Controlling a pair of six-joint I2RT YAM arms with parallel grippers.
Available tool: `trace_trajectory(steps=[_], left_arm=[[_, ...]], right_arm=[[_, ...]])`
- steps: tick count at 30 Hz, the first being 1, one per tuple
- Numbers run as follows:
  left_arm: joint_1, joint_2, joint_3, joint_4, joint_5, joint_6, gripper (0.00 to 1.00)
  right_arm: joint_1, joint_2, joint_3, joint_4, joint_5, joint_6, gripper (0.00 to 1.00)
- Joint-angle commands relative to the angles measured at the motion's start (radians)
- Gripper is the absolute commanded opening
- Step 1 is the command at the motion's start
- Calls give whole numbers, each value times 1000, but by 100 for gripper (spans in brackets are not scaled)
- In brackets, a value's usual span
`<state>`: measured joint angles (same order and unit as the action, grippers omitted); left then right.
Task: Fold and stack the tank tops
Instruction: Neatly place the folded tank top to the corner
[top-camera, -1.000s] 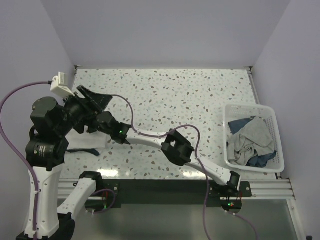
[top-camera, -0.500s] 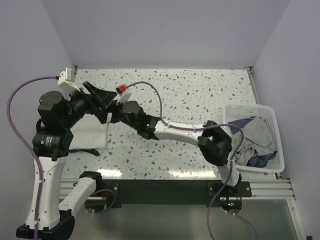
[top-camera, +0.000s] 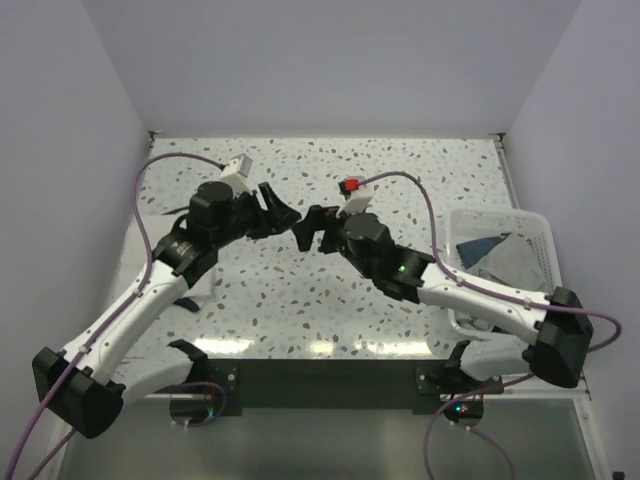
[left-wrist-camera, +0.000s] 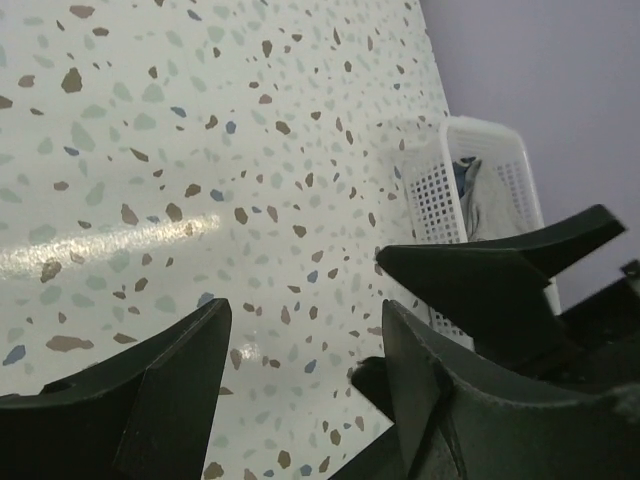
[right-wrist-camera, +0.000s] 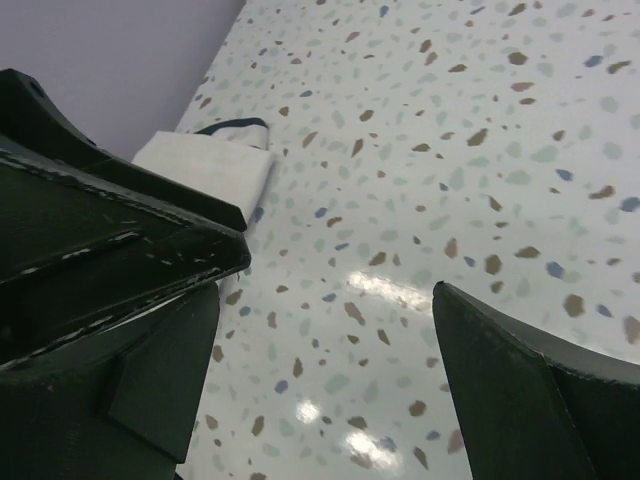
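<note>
One tank top, white with navy trim (right-wrist-camera: 205, 165), lies folded flat at the table's left side; in the top view parts of that tank top (top-camera: 203, 283) show on both sides of the left arm. My left gripper (top-camera: 283, 215) (left-wrist-camera: 305, 303) hangs open and empty over the middle of the table. My right gripper (top-camera: 308, 232) (right-wrist-camera: 328, 290) faces it, tips nearly meeting, jaws wide open with nothing between them. Each wrist view shows the other gripper's dark fingers close by. Both grippers are well to the right of the folded top.
A white plastic lattice basket (top-camera: 545, 300) (left-wrist-camera: 425, 190) stands at the table's right edge with grey and blue cloth (top-camera: 500, 275) heaped inside. Purple cables loop above both arms. Walls close off the table's back and sides.
Both arms swung from the left side, above the folded top, to the table's middle. The left arm stretched out low. The right gripper's jaws spread wider.
</note>
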<state>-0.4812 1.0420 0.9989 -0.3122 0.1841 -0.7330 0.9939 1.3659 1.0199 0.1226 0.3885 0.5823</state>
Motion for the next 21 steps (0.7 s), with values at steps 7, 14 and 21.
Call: trace_trajectory(steps=[7,14,21], left_arm=[[-203,90,-121,179,-242,23,66],[-226,85,-207,185,-290,66,66],[-227,67,-217,185,-291,70,67]], right_arm=[[-9,-411,-182,-412,248,31,96],[-11,-573,-248,-642,331,80,99],[-9,-581,-251,-658,360,86,99]])
